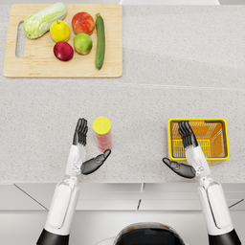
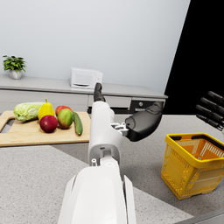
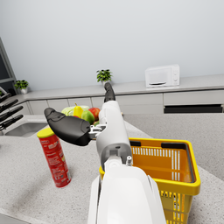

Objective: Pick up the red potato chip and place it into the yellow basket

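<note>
**Caller:** Talk me through it. Where was the red potato chip can [image 1: 103, 134] standing at that moment?

**Me:** Upright on the counter [image 1: 143, 95], yellow lid up, right beside my left hand [image 1: 82, 152]. My fingers [image 1: 80, 131] were stretched out flat on one side of it, my thumb swung round below it, so the can sat in the open crook between them. Spread wide, holding nothing. I couldn't tell whether the thumb tip was brushing it.

**Caller:** Why open like that?

**Me:** As I read it, that was the approach: a tall can wants a side-on wrap around its body, so the hand was lined up to close from both sides.

**Caller:** And the right hand [image 1: 185, 153]?

**Me:** Also open and empty, its fingers over the left part of the yellow basket [image 1: 222, 139], tips toward the far left corner. It looked parked, perhaps waiting to steady the basket.

**Caller:** The basket itself?

**Me:** Well apart from the can, off to my right, empty as far as I could see. The cutting board [image 1: 110, 57] with its fruit and vegetables lay farther back, out of the carry path.
</note>
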Motion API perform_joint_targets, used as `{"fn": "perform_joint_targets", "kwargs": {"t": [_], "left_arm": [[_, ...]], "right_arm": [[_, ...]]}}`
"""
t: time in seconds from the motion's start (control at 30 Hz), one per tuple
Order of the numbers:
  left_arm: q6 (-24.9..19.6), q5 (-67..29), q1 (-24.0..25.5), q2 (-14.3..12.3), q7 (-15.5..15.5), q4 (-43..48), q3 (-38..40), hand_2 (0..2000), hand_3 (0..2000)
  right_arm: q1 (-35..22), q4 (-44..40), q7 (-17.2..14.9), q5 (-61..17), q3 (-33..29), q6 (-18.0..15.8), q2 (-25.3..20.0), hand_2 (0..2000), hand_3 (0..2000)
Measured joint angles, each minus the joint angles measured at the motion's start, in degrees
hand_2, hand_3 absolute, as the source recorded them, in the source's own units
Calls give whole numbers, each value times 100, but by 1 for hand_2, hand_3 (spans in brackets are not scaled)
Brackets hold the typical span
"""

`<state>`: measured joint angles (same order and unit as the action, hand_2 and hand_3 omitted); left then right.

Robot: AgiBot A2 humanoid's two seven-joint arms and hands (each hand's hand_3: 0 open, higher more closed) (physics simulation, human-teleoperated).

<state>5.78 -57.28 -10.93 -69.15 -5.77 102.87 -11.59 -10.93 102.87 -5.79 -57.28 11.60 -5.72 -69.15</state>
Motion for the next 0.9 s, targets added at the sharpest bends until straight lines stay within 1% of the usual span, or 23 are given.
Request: {"fn": "perform_joint_targets", "kwargs": {"t": [0.4,0.43,0.5,0.6,0.73,0.83,0.9], "left_arm": [[0,0,0,0,0,0,0,0,0],[-163,0,10,-11,163,-32,-51,0,0],[-365,0,-66,-93,364,-29,-36,0,0],[-499,0,-350,-264,498,-176,187,0,0],[-557,-1015,-752,-449,556,-635,421,0,0],[-570,-1781,-880,-535,569,-1093,319,0,0],[-574,-2098,-959,-593,573,-1419,203,0,0]], "right_arm": [[0,0,0,0,0,0,0,0,0],[10,-32,164,0,51,162,-11,0,0],[-73,24,365,0,46,361,-99,0,0],[-320,71,500,0,-149,494,-268,0,0],[-536,0,558,-1015,-605,551,-386,0,0],[-570,54,571,-1782,-843,564,-428,0,0],[-604,92,574,-2098,-977,568,-453,0,0]]}}
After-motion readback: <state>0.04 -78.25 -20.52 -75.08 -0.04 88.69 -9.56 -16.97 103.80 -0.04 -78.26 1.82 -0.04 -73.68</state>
